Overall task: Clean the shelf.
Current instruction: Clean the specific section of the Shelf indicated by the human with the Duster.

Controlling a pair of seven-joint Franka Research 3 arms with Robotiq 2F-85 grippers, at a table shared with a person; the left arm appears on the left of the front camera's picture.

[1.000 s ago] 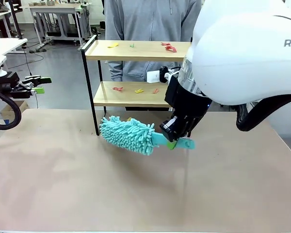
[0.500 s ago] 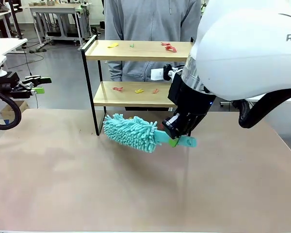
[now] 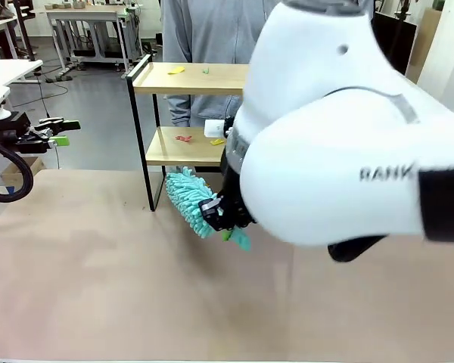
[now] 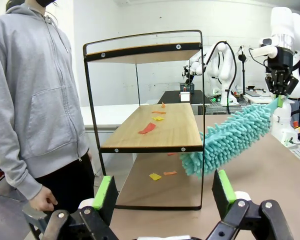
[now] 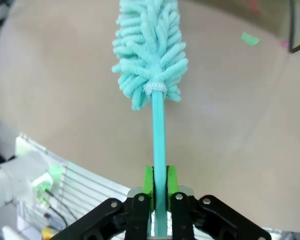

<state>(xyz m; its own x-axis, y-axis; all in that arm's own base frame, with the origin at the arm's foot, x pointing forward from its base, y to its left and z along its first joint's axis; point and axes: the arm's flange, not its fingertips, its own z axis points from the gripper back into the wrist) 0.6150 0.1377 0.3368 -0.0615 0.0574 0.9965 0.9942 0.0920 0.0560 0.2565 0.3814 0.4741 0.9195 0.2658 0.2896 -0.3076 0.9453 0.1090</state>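
a person (image 3: 212, 38) in a grey zip hoodie (image 4: 35, 90) stands at the far side of the table (image 3: 98, 287), which has a plain light brown top. the left wrist view shows the person's dark trousers (image 4: 65, 185). far behind, at the upper left, a white work table (image 3: 83, 13) stands on the grey floor (image 3: 98, 98).

Your tan table (image 3: 98, 287) carries the shelf (image 3: 140, 128), which stands on thin black legs at the far side. On its top board (image 3: 189, 79) you see a yellow scrap (image 3: 176, 69) and a small green scrap (image 3: 206, 71), lying apart. On the lower board (image 3: 166, 151) there is a red scrap (image 3: 184, 138) with a second yellow piece (image 3: 216, 141) near it. Under the shelf, straight on the table, a yellow bit (image 4: 155, 176) lies just beside an orange bit (image 4: 170, 173).
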